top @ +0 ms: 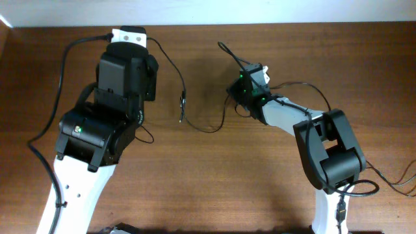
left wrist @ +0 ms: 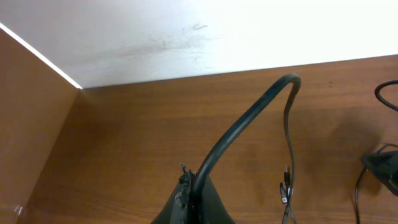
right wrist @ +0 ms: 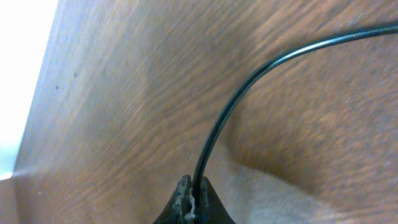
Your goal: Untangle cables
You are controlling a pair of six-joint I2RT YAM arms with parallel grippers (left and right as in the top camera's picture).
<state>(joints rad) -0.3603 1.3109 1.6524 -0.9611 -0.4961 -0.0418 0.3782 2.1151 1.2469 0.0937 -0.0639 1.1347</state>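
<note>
- The cables (left wrist: 245, 118) are thin black cords; one is clamped in my left pincer (left wrist: 191, 190), whose fingers are shut tight on it
- From those fingertips the cord arches up and forward, peaks ahead and to the right of the pincer, then drops straight down to the table (top: 214, 188)
- Where it comes down, ahead and right of the left pincer, I see small plugs (left wrist: 285, 182) lying end to end; I cannot tell whether they are joined
- On the overhead view a cord runs on from the plugs in a shallow loop across the wood toward my right pincer (right wrist: 194, 190)
- The right pincer is also closed on a cord, which climbs out from between its fingertips and bends away to the right, lifted clear of the wood just there
- The right arm's own cable loops out beyond the right pincer, toward the far edge of the table
- The two pincers are well apart, with the plugs and the loop on the table between them, the plugs nearer the left one
- Past the left pincer the brown wooden table ends at a white wall (left wrist: 186, 31)
</note>
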